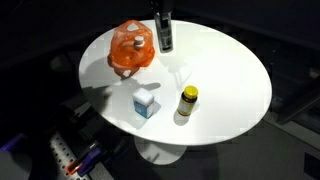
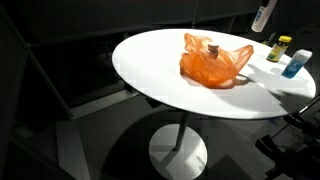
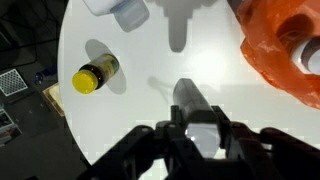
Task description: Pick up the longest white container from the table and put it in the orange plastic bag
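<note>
My gripper [image 3: 196, 128] is shut on the long white container [image 3: 190, 112] and holds it up in the air above the round white table [image 1: 230, 70]. In an exterior view the container [image 2: 262, 16] hangs tilted at the top right. In the other one the gripper [image 1: 162, 24] holds it just right of the orange plastic bag [image 1: 132, 50]. The bag [image 2: 215, 62] lies open on the table with a white-capped item inside. In the wrist view the bag [image 3: 280, 45] is at the upper right.
A yellow-capped bottle [image 1: 188, 100] [image 3: 94, 76] and a small white and blue container [image 1: 146, 103] [image 2: 297, 63] stand on the table near its edge. The surroundings are dark. A rack with coloured parts [image 1: 75, 160] sits below the table.
</note>
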`<state>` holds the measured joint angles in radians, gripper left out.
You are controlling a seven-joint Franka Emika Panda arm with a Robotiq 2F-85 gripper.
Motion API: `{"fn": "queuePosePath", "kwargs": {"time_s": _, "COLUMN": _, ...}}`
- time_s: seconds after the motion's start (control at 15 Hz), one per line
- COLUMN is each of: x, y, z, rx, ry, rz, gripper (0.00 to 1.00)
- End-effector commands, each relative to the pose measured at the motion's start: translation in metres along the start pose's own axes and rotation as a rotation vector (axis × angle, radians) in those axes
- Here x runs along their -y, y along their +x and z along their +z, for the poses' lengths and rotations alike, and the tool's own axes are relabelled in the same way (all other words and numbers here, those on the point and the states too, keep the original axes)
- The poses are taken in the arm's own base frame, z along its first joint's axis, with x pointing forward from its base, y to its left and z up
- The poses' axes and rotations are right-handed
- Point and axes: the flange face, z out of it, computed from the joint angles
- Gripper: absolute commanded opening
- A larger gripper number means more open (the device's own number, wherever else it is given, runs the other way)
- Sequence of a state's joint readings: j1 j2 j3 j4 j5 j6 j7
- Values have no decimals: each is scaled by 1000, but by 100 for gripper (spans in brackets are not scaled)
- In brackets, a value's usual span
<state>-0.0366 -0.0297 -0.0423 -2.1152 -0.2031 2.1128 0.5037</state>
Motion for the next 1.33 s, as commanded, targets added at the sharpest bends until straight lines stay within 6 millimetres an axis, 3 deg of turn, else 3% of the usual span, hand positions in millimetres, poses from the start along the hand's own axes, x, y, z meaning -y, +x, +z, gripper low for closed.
{"fn": "queuePosePath", "kwargs": {"time_s": 0.0, "x": 22, "y": -8, "z": -21, "rx": 49, "ry": 43, "rz": -135, "gripper": 10}}
{"fn": "queuePosePath", "kwargs": {"time_s": 0.27, "x": 39, "y": -22, "z": -26, "rx": 129, "ry": 46, "rz": -272, "gripper": 10}}
{"fn": "queuePosePath", "kwargs": {"time_s": 0.53, "x": 36, "y": -27, "z": -30, "rx": 209, "ry": 22, "rz": -364, "gripper": 9}}
{"fn": "queuePosePath", "kwargs": {"time_s": 0.6, "x": 39, "y": -31, "z": -19, "rx": 179, "ry": 12, "rz": -325, "gripper": 9}}
{"fn": "queuePosePath", "kwargs": {"time_s": 0.67, "x": 38, "y": -32, "z": -20, "rx": 184, "ry": 11, "rz": -330, "gripper": 34}}
{"fn": "queuePosePath", "kwargs": {"time_s": 1.07, "x": 39, "y": -32, "z": -15, "rx": 191, "ry": 8, "rz": -331, "gripper": 34}}
{"fn": "queuePosePath", "kwargs": {"time_s": 1.13, "x": 45, "y": -30, "z": -16, "rx": 178, "ry": 11, "rz": -342, "gripper": 10}}
{"fn": "queuePosePath", "kwargs": {"time_s": 1.27, "x": 58, "y": -31, "z": -16, "rx": 175, "ry": 9, "rz": -371, "gripper": 10}}
